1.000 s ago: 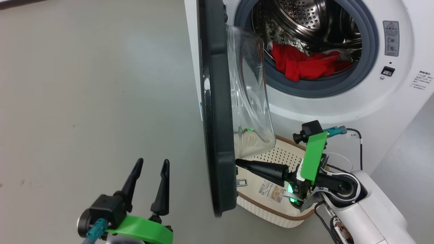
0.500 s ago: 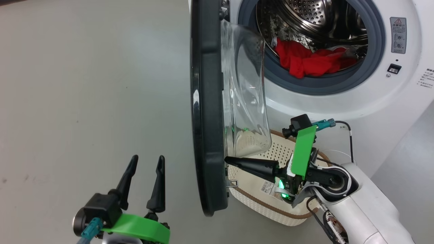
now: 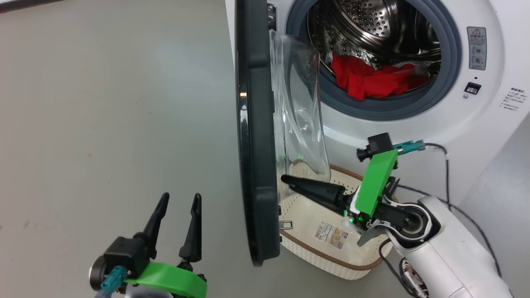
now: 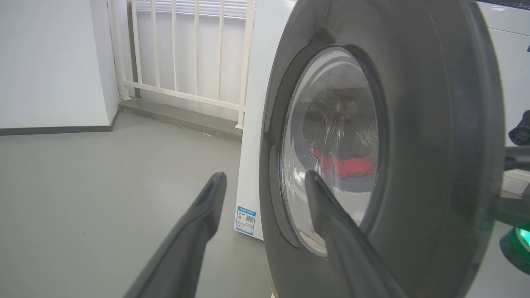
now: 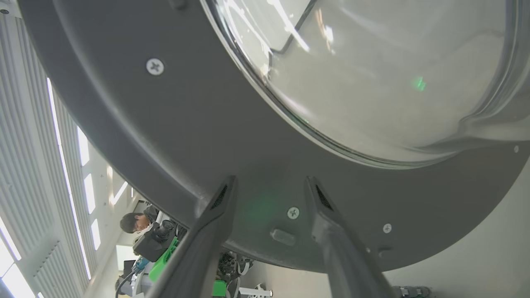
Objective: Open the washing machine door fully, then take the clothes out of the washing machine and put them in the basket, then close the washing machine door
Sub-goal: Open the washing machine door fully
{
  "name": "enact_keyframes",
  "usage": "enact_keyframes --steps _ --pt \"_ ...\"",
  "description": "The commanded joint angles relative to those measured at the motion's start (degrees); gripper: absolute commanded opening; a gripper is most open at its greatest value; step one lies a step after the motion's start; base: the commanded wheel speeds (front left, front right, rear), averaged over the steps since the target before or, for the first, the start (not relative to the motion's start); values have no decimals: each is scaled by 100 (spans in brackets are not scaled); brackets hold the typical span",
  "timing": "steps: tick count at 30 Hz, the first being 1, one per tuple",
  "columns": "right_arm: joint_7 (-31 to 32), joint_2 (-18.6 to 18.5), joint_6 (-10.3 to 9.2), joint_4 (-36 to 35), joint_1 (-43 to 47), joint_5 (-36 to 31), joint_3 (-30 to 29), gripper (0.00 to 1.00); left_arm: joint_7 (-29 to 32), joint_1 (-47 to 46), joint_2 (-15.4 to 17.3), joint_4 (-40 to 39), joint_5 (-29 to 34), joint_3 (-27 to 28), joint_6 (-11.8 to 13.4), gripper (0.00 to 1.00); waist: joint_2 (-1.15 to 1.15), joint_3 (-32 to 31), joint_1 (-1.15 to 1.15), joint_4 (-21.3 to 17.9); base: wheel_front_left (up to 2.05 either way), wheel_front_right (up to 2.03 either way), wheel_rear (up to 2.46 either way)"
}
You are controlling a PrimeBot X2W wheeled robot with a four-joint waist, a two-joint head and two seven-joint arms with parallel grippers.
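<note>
Washing machine point(image 3: 418, 136) stands at the far right of your head view, white, its steel drum open to you. The washing machine door point(image 3: 253, 165) is swung out and edge-on to you, black rim to the left and clear glass bowl point(image 3: 302, 111) bulging right toward the drum. The basket point(image 3: 319, 260) sits on the floor point(image 3: 103, 124) just in front of the machine, to the right of the door's lower edge, with a paper label on its bottom. The clothes point(image 3: 364, 80), a red heap, lie in the drum at the lip of the grey ring.

Your right gripper point(image 3: 285, 179) reaches left over the basket toward the door's inner face. In its wrist view the fingers point(image 5: 223, 194) stand parted, nothing between them, tips close to the grey inner rim; you cannot tell whether they touch it.

Your left gripper point(image 3: 181, 198) hangs over bare floor left of the door, spread wide and empty.
</note>
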Motion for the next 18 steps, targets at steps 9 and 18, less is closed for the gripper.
enact_keyframes --steps 9,18 --pt "-1726 -664 30 -554 276 -2077 508 100 5 -69 132 -58 -15 128 2 100 0 -88 0 -54 0 0 0" --pt "-3701 -953 30 -106 504 -4017 892 100 -9 -26 167 -62 -13 103 49 100 0 -194 0 -101 0 0 0"
